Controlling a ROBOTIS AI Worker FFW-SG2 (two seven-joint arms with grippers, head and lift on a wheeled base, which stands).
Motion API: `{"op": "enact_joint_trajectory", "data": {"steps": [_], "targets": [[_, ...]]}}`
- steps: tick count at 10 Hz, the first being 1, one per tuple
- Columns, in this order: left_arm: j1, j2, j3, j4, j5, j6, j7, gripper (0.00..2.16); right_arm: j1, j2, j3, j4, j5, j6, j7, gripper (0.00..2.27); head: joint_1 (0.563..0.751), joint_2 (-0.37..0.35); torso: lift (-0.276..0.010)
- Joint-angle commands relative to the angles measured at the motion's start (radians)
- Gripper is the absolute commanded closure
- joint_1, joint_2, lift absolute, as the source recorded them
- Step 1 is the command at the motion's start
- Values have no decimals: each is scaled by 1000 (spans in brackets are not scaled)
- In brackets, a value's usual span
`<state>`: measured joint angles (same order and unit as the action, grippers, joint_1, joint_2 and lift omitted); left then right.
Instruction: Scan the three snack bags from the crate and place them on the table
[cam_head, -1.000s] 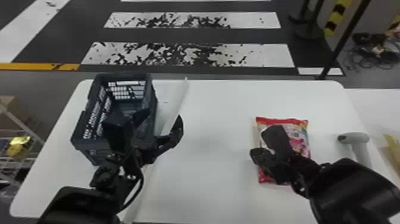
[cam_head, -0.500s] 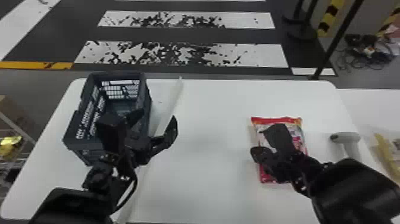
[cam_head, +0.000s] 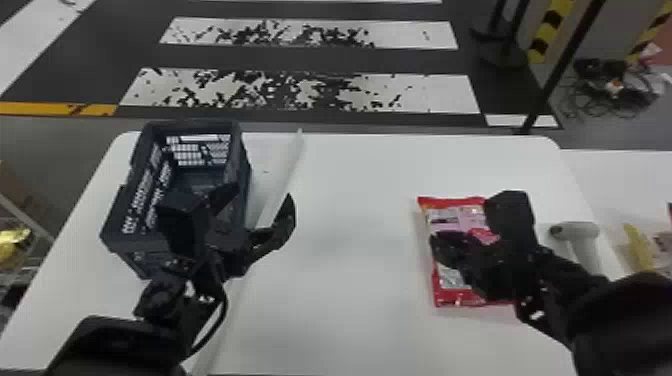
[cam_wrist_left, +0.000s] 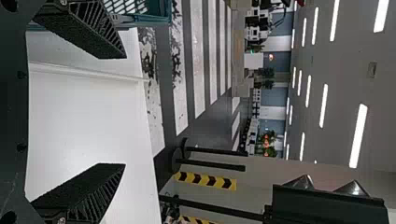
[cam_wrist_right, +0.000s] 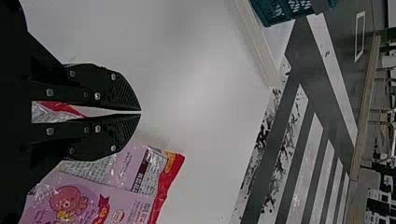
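Snack bag, one visible: lying flat on the white table, right of centre in the frame, red-edged, partly covered by the right arm. Right gripper over the bag; in the right wrist view its two fingers are closed, tips together, with the bag's pink printed face and cartoon figure seen beyond them. Left gripper at left of centre, fingers spread wide, by the right side of the dark crate. Crate standing on the table, left part of the frame; its interior is partly hidden behind the left arm. Pale strip running down the table between crate and bag. Scanner on the table near the right edge, just beside the right arm; yellowish packet farther right.
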<state>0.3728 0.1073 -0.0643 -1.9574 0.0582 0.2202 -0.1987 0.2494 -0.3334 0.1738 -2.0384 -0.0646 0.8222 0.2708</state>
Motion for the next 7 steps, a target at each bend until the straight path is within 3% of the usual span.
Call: {"op": "enact_joint_trajectory", "data": {"steps": [1,7], "targets": [[0,2,1,-3,2,0,2,39,25,7,-89,-91,-18,94,-2,49,695,-6,-62],[9,2,11,-15,3,0,2,39,77,11,-389,-126,-63,193,-2,66,695,-176,-62]]}}
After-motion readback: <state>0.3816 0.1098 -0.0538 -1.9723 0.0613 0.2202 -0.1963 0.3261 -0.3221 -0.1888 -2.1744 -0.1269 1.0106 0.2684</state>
